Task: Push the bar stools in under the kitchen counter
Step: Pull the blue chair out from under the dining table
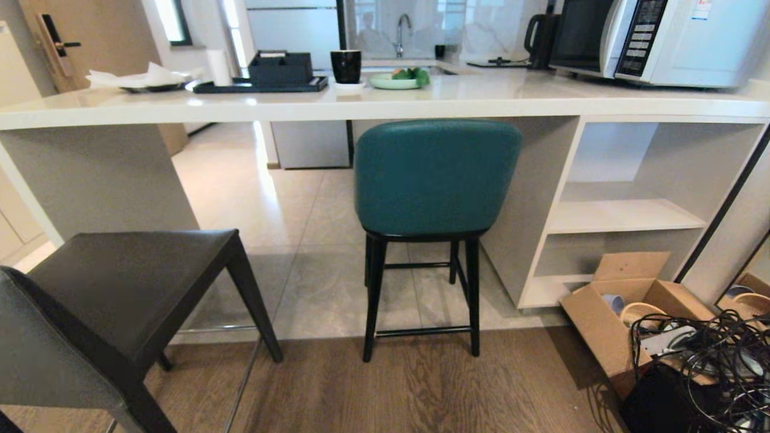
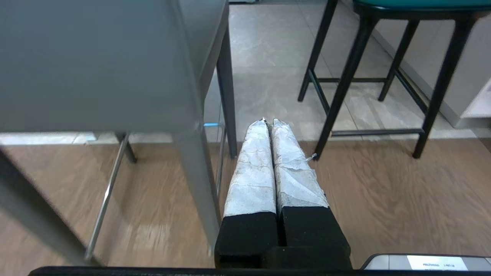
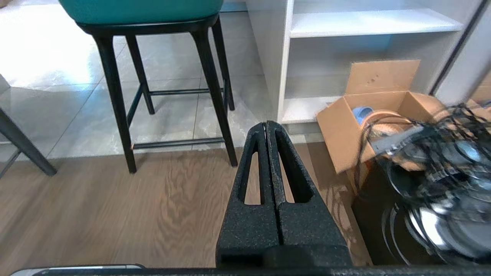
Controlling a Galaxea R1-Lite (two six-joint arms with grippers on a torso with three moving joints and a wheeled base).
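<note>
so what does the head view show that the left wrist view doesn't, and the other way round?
Head only: the white counter top with a microwave, black mug and sink tap; the open shelves; a cardboard box and tangled cables on the floor.
Left wrist only: the left hand, shut and empty, low over the wood floor beside the grey stool's leg.
Both: the teal stool, the dark grey stool, tile meeting wood floor.
</note>
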